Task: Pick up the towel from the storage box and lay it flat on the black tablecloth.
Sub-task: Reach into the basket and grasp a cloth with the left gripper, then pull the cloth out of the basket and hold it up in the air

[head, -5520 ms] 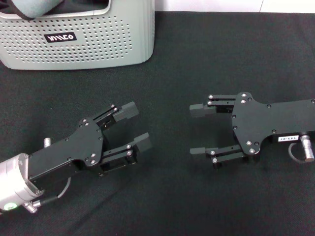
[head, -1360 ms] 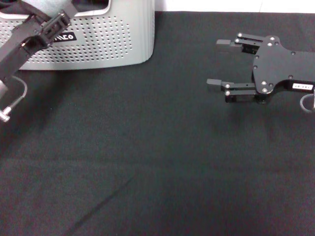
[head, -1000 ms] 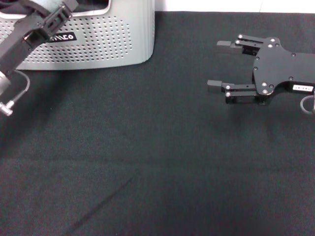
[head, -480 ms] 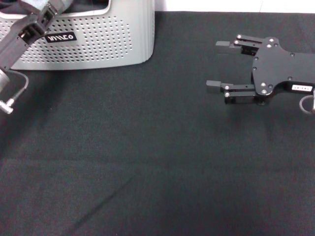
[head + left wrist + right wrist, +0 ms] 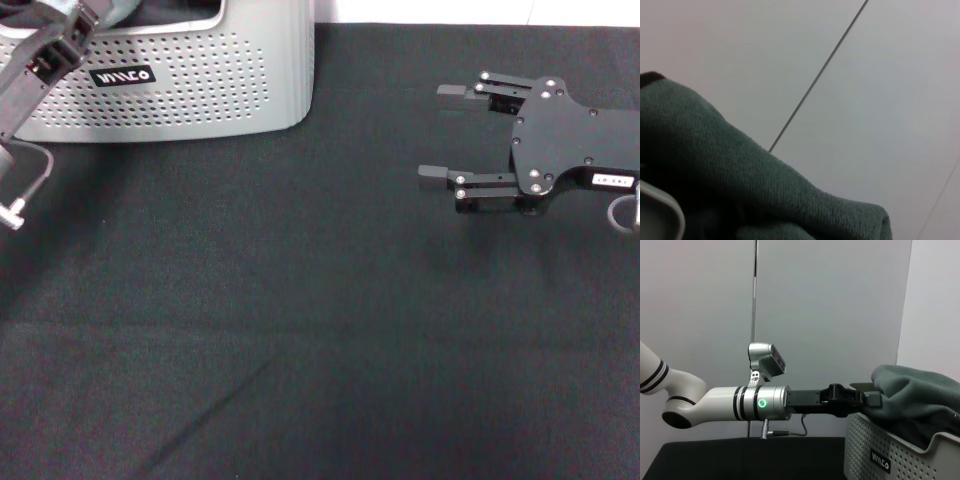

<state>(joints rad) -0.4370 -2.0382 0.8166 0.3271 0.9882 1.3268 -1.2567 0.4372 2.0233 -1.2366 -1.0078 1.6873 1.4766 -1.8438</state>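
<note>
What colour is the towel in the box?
Grey-green on the side showing; the towel heaped in the storage box shows best in the right wrist view.

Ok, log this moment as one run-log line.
left gripper: at grey-green plush towel in perforated light grey storage box | right gripper: open, hovering above black tablecloth | towel: not laid out

1. In the head view a narrow white strip (image 5: 430,10) runs along the far edge of the table, plain and bare.
2. In the right wrist view a grey wall (image 5: 830,315) of flat panels stands behind the table. A thin dark upright seam (image 5: 756,290) splits it, and a paler panel (image 5: 935,300) meets the grey one along a straight joint.
3. In the left wrist view a pale, smooth wall (image 5: 740,40) fills the background. A thin dark seam (image 5: 830,55) crosses it, and a second, fainter seam (image 5: 940,195) shows well apart from the first.
</note>
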